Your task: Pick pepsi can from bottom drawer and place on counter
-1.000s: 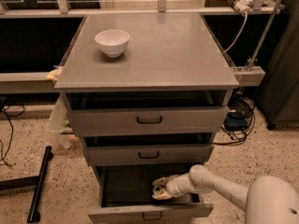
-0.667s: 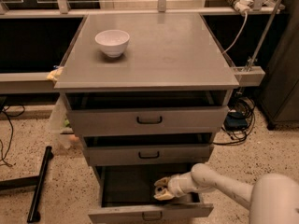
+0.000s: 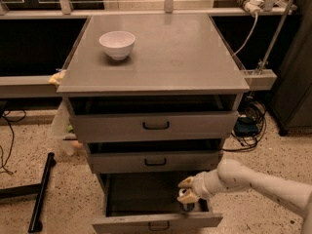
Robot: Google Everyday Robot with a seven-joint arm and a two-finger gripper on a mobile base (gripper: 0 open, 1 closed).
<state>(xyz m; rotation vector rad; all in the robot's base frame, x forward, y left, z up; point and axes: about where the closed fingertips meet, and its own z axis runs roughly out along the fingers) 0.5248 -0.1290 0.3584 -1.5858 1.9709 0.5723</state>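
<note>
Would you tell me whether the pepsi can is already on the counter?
No, the pepsi can is inside the open bottom drawer, with the gripper holding and lifting it.

gripper (image 3: pixel 187 189) inside open bottom drawer (image 3: pixel 127 223), at its near right corner, holding pepsi can (image 3: pixel 187 207). white bowl (image 3: pixel 117 44) far left on counter (image 3: pixel 185 57). upper drawers (image 3: pixel 112 126) slightly open.

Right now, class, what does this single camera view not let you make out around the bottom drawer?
- Camera view: pepsi can, mostly covered by the gripper inside the bottom drawer; lettering cannot be read.
- Camera view: drawer front, cut off by the lower edge; interior too dark.
- Camera view: arm, cut off at the right edge.
</note>
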